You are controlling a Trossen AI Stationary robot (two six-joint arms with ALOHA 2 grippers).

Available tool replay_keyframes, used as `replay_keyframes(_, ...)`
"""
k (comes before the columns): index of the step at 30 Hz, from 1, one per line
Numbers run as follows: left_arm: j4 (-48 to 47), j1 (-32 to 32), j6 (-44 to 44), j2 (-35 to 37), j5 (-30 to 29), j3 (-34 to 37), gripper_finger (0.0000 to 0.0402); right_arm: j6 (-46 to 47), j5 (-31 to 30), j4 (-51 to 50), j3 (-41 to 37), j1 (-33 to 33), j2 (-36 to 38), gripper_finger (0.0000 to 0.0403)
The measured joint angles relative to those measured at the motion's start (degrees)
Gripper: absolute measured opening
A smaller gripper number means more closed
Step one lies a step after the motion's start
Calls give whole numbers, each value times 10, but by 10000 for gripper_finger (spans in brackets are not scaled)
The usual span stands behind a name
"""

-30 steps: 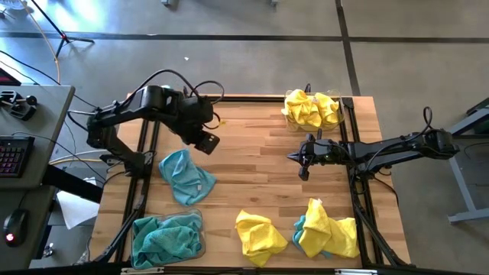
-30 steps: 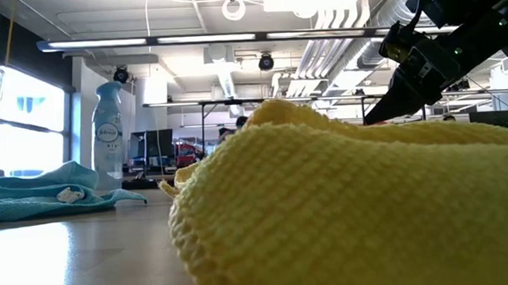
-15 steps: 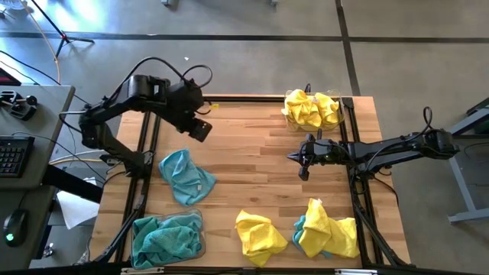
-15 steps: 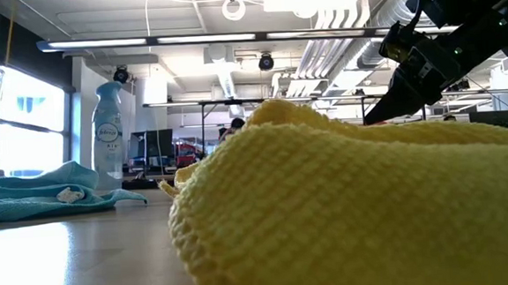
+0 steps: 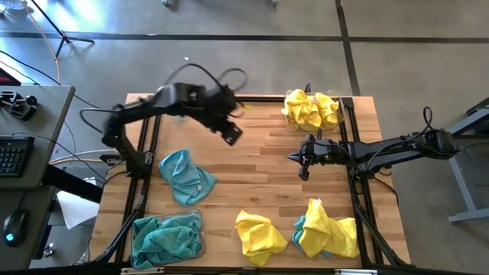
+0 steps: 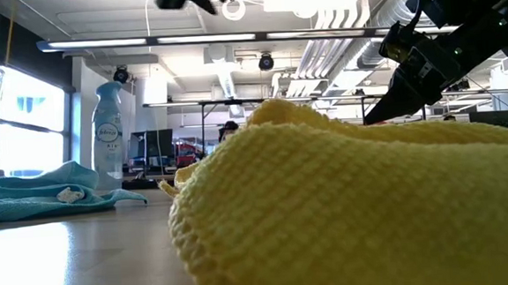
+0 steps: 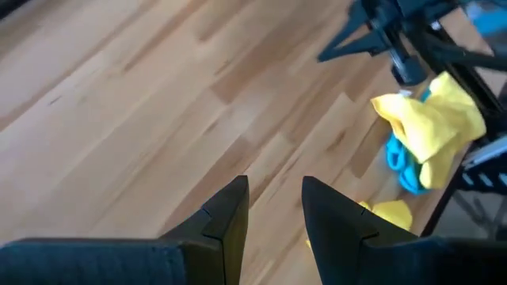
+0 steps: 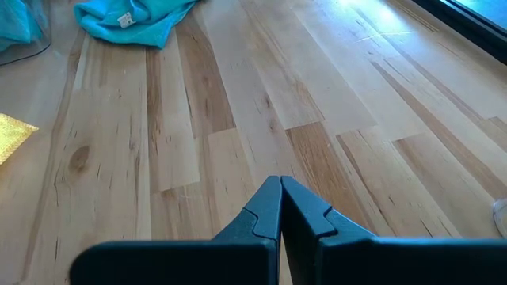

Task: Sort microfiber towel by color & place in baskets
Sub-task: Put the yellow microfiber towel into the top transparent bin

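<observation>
At the table's left edge a basket (image 5: pixel 166 238) holds teal towels, a loose teal towel (image 5: pixel 185 176) lies just beyond it, and the left gripper (image 5: pixel 233 135) hangs empty over bare wood, fingers parted. Along the near edge lie a yellow towel (image 5: pixel 260 235) and a yellow-and-teal heap (image 5: pixel 327 230). At right, the right gripper (image 5: pixel 293 156) waits pressed together, empty, near the basket of yellow towels (image 5: pixel 312 111).
</observation>
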State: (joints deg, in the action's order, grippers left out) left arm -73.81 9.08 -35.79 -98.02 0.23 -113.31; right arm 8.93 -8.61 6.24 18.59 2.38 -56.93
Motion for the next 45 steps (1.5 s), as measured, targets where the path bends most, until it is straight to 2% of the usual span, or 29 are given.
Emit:
replay_keyframes(9,91,-15,69,-110,-11,0,108,0,0,0,0,0,0,0)
replay_keyframes(16,126,-44,18,-168,-87,0,108,0,0,0,0,0,0,0)
replay_keyframes(26,171,-51,-60,-241,-85,0,108,0,0,0,0,0,0,0)
replay_keyframes(35,168,-66,-23,-270,-108,1,108,14,-14,15,0,0,0,0)
replay_keyframes(40,187,-71,3,-265,-112,48,108,15,-19,19,0,0,0,0)
replay_keyframes(45,236,-77,5,-253,-102,132,108,-17,22,9,23,-7,0,0)
